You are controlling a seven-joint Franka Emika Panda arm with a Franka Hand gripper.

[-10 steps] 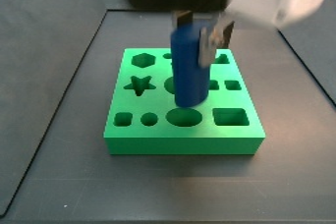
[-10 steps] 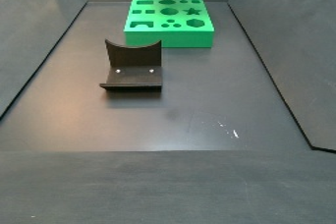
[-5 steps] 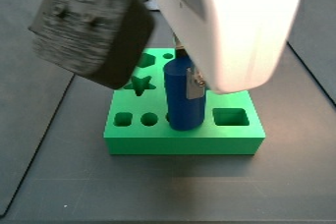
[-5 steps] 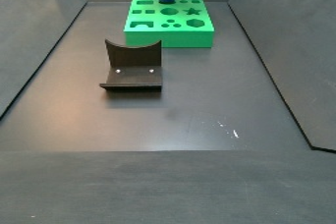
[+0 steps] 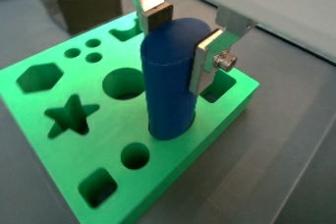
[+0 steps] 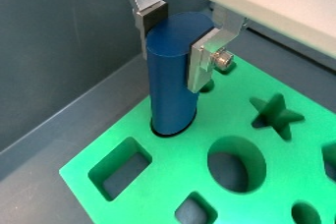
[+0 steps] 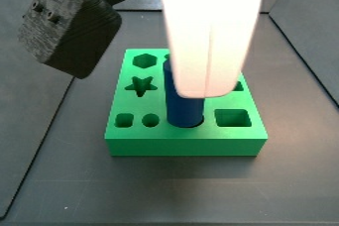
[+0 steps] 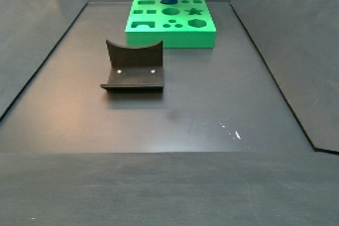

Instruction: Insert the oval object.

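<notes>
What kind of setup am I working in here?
Likely a lab peg-insertion bench: a green board with shaped holes, the blue peg in the gripper, and a fixture on a dark floor.

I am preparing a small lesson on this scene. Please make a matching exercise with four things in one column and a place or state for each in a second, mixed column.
Things:
1. blue peg
2. green board
3. pincer
4. dark curved block

Places or states:
A. lies on the dark floor, apart from the board
B. stands upright, lower end in a hole of the board
C. has holes of many shapes, one a star
D. fingers on both sides of the peg's top

Pairs: 1-B, 2-C, 3-D, 4-A
</notes>
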